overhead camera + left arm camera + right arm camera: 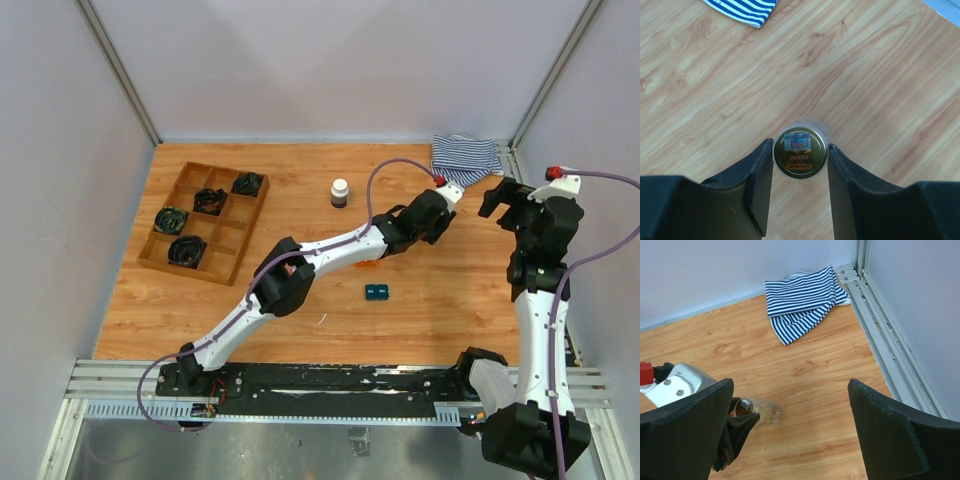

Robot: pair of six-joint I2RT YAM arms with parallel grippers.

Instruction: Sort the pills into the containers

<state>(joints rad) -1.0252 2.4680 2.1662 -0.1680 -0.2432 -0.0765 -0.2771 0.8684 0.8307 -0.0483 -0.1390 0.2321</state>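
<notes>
My left gripper (800,145) is shut on a small clear jar (800,152) with a dark gold lid, one finger on each side of it. The jar also shows in the right wrist view (760,411), with yellowish pills inside, just above or on the wood. It is hidden in the top view, where the left gripper (445,200) reaches to the far right. My right gripper (790,382) is wide open and empty above the table, right of the jar. A teal container (376,292) lies mid-table. An orange container (367,262) peeks from under the left arm. The pink and brown containers are not in view.
A dark pill bottle with a white cap (340,192) stands at the back middle. A wooden tray (228,240) with black coils sits at the left. A striped cloth (466,158) lies in the back right corner. Grey walls and a metal rail (885,340) close the right side.
</notes>
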